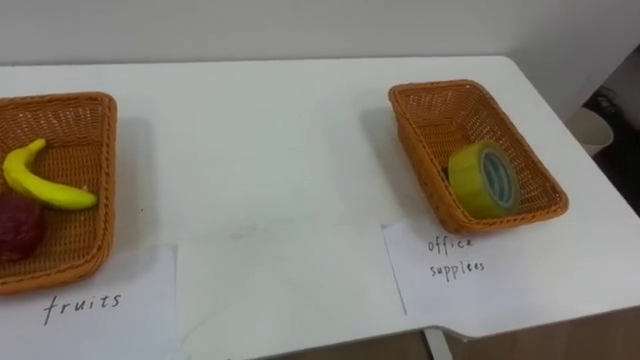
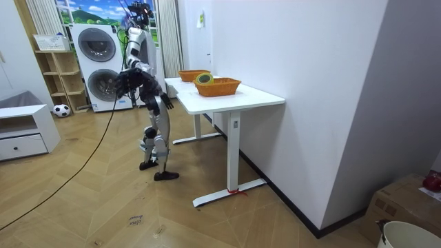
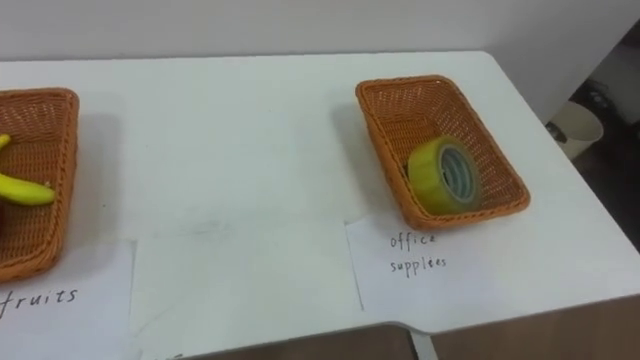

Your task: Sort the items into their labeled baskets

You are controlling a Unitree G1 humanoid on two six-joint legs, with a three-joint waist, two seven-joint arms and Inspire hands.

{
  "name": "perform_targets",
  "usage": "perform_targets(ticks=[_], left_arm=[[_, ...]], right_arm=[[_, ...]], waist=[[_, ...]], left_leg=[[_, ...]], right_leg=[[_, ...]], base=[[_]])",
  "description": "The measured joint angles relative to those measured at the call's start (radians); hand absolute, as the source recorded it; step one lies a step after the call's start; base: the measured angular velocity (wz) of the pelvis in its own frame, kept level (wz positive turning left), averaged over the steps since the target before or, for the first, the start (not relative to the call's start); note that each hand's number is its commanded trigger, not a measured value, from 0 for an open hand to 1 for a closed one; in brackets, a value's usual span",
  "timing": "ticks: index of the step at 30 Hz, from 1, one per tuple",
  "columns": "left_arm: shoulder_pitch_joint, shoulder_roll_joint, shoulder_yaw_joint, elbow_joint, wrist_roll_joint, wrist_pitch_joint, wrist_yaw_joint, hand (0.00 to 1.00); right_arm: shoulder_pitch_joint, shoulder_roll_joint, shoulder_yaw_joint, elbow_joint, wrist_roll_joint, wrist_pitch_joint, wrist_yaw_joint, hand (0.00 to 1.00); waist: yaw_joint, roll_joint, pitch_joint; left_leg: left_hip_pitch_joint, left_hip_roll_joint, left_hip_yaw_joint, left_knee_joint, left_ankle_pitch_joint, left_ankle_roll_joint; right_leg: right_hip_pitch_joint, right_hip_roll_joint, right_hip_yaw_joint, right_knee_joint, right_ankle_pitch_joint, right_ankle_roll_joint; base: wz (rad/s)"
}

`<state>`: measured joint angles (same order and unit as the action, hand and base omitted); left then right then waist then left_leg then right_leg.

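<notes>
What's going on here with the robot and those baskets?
A humanoid robot stands beside a white table, sorting things into two wicker baskets. Its arms are off the tabletop at this moment. The left basket, with a paper label reading fruits, holds a banana and a dark red fruit. The right basket, labelled office supplies, holds a yellow tape roll on its edge. Between the baskets lie just the labels, so the sorting looks about done.

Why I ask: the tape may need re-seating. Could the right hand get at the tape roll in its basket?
Probably yes: the tape roll sits uncovered in the open-topped basket on the robot's right. The right hand is already above table height, so it need not rise first.
</notes>
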<state>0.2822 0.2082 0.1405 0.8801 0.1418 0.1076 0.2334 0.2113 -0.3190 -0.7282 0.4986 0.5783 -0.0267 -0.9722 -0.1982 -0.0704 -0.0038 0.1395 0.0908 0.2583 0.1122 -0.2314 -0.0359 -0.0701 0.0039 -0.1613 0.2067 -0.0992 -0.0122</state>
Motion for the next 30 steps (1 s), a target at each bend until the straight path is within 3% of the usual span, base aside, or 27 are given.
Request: perform_targets(ticks=[4,7,11,12,15,17,20,22,26,30], left_arm=[[0.008,-0.001,0.000,0.001,0.001,-0.003,-0.002,0.00],[0.025,-0.004,0.001,0.001,-0.001,-0.005,-0.001,0.00],[0.041,-0.015,0.003,-0.006,-0.001,-0.005,0.001,0.00],[0.041,-0.025,0.002,-0.006,-0.001,-0.004,0.002,0.00],[0.036,-0.043,-0.012,-0.003,0.003,-0.005,-0.008,0.00],[0.021,-0.046,-0.019,0.004,0.005,-0.007,-0.019,0.00],[0.028,-0.054,-0.019,0.008,0.003,-0.006,-0.030,0.00],[0.021,-0.071,-0.023,0.016,-0.018,-0.006,-0.039,0.00],[0.011,-0.079,-0.025,0.071,-0.072,-0.025,-0.070,0.00],[0.004,-0.080,-0.023,0.092,-0.073,-0.039,-0.073,0.00]], right_arm=[[0.043,0.070,0.033,0.049,0.104,-0.008,0.019,0.00],[0.049,0.094,0.064,0.118,0.176,-0.008,0.040,0.00],[0.062,0.165,0.092,0.133,0.206,-0.008,0.050,0.00],[0.062,0.174,0.127,0.155,0.217,-0.010,0.058,0.00],[0.053,0.185,0.233,0.243,0.262,-0.010,0.117,0.00],[0.049,0.193,0.286,0.320,0.290,-0.006,0.194,0.00],[0.036,0.198,0.347,0.383,0.323,-0.001,0.299,0.00],[0.036,0.201,0.446,0.437,0.333,0.010,0.427,0.00],[0.000,0.204,0.551,0.529,0.305,0.027,0.653,0.00],[-0.033,0.205,0.596,0.610,0.225,0.030,0.799,0.00]], waist=[[0.011,0.011,0.0053],[0.012,0.021,0.0016],[0.014,0.030,-0.0001],[0.016,0.041,0.0006],[0.026,0.043,-0.0014],[0.059,0.043,-0.0014],[0.078,0.046,-0.0005],[0.103,0.046,0.0008],[0.125,0.054,0.0030],[0.135,0.053,0.0048]], left_leg=[[0.001,0.001,-0.001,-0.001,-0.006,-0.002],[0.004,0.000,-0.008,0.000,-0.008,-0.002],[0.011,-0.001,-0.014,0.002,-0.008,-0.002],[0.010,-0.002,-0.017,0.002,-0.008,-0.002],[0.011,-0.001,-0.024,0.003,-0.008,-0.002],[0.013,-0.002,-0.023,0.008,-0.008,-0.002],[0.023,-0.002,-0.022,0.008,-0.008,-0.002],[0.029,-0.002,-0.020,0.019,-0.008,-0.002],[0.030,0.000,-0.029,0.019,-0.008,-0.002],[0.039,0.000,-0.051,0.021,-0.008,-0.002]], right_leg=[[-0.005,0.004,0.015,0.012,-0.009,-0.001],[-0.003,0.003,0.014,0.015,-0.012,0.000],[-0.003,0.000,0.012,0.034,-0.027,0.001],[-0.002,-0.001,0.013,0.033,-0.029,0.002],[0.003,-0.001,0.012,0.033,-0.032,0.002],[0.002,0.000,0.017,0.033,-0.034,0.000],[0.011,-0.002,0.010,0.031,-0.040,0.000],[0.018,-0.003,0.011,0.027,-0.044,0.001],[0.023,-0.001,0.014,0.021,-0.043,0.001],[0.040,-0.003,0.005,0.015,-0.047,0.002]], base=[[0.01],[0.01],[0.03],[0.08],[0.06],[-0.06],[0.00],[0.00],[0.03],[0.12]])
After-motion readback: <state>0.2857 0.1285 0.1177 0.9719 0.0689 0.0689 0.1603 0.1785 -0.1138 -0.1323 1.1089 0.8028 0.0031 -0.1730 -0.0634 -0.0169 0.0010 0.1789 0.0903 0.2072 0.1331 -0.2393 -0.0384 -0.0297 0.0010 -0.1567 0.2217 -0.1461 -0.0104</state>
